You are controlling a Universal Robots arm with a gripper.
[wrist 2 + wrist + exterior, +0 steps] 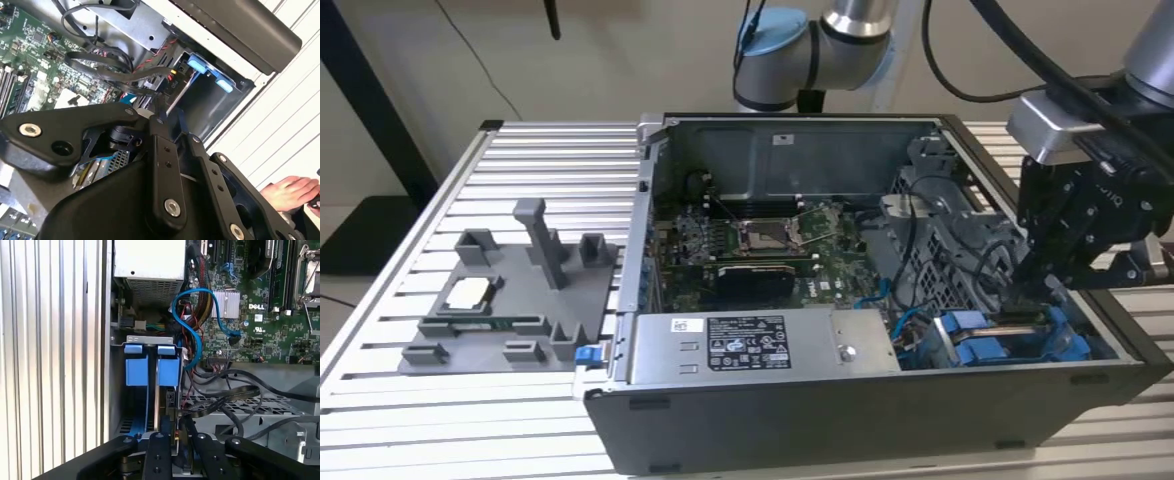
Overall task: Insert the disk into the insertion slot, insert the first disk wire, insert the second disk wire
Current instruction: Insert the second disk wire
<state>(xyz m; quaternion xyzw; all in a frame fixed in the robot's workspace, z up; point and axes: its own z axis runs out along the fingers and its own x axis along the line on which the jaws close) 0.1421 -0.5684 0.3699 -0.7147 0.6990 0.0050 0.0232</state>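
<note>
While the arm reaches down into the open computer case, the end effector sits low in the drive corner, right above the blue carrier frames. Directly beneath it, the disk stands on edge in the insertion slot, showing as a thin pale strip between two blue carrier tabs.

Its long axis runs straight away from the end effector, deeper into the bay, with the narrow edge facing up toward it. It looks largely seated, though how far down it sits is hard to judge.

The fingers stand close together around something slim at the disk's edge; what exactly they pinch, I cannot tell.

Now the risk: black cables and a blue data cable loop just beside the end effector. A sideways drift could snag them, or a tilted push could jam a connector against the disk's edge.

In the second wrist view, a person's hand rests outside the case.
</note>
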